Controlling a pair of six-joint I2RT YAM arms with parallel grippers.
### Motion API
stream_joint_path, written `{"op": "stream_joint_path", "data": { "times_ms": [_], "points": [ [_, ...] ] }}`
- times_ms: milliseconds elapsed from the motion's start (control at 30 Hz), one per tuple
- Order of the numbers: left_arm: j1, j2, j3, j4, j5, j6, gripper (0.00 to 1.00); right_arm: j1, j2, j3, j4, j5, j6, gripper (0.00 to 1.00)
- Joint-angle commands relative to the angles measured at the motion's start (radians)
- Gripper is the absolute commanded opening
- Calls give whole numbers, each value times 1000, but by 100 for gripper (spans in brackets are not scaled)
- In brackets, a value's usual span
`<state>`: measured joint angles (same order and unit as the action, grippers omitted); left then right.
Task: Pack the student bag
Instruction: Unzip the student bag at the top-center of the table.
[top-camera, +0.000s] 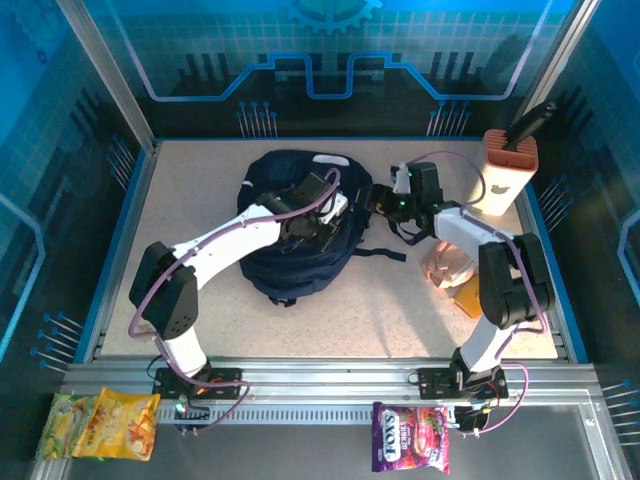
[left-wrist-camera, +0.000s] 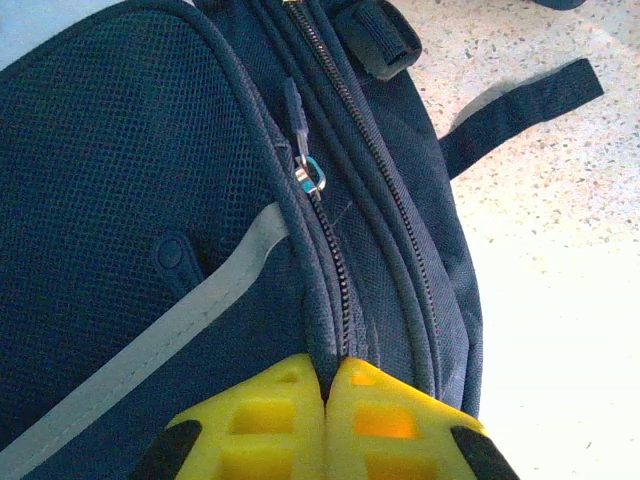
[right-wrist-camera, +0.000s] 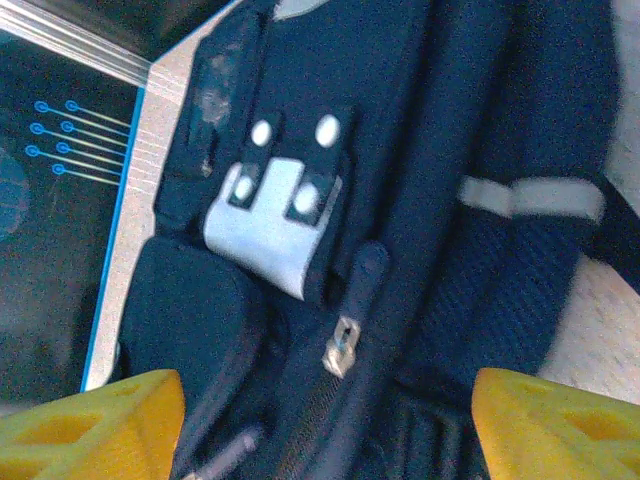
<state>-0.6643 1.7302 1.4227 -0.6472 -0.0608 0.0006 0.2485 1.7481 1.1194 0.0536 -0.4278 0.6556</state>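
The bag (top-camera: 290, 272) is lying in the middle of the top view. The left gripper (left-wrist-camera: 327, 392) is squeezing tight shut by the zipper (left-wrist-camera: 341, 290). The right gripper (right-wrist-camera: 330, 420) is standing wide apart, pointing at the bag.

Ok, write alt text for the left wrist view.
The left gripper is shut against a navy bag, right on its zipper, with the metal pull further up. A grey stripe crosses the mesh pocket, and a strap lies on the speckled table.
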Motion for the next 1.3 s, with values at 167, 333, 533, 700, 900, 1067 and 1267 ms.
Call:
{"op": "stream_joint_path", "data": {
  "times_ms": [167,333,533,700,900,1067,1267],
  "points": [
    [3,-87,-54,82,81,-24,0,49,189,196,-26,-55,-124,67],
    [6,-96,-72,92,86,-26,0,48,270,287,-70,-61,-186,55],
    [20,-90,-79,98,86,-54,0,44,296,292,-135,-47,-254,55],
    [27,-81,-77,104,83,-65,0,38,273,266,-206,-200,-285,47],
    [31,-66,-67,107,83,-77,0,31,193,179,-180,-255,-297,40],
    [31,-64,-63,106,88,-82,0,29,201,187,-203,-234,-315,33],
    [32,-66,-60,95,93,-81,0,34,228,216,-250,-171,-371,31]
  ]
}}
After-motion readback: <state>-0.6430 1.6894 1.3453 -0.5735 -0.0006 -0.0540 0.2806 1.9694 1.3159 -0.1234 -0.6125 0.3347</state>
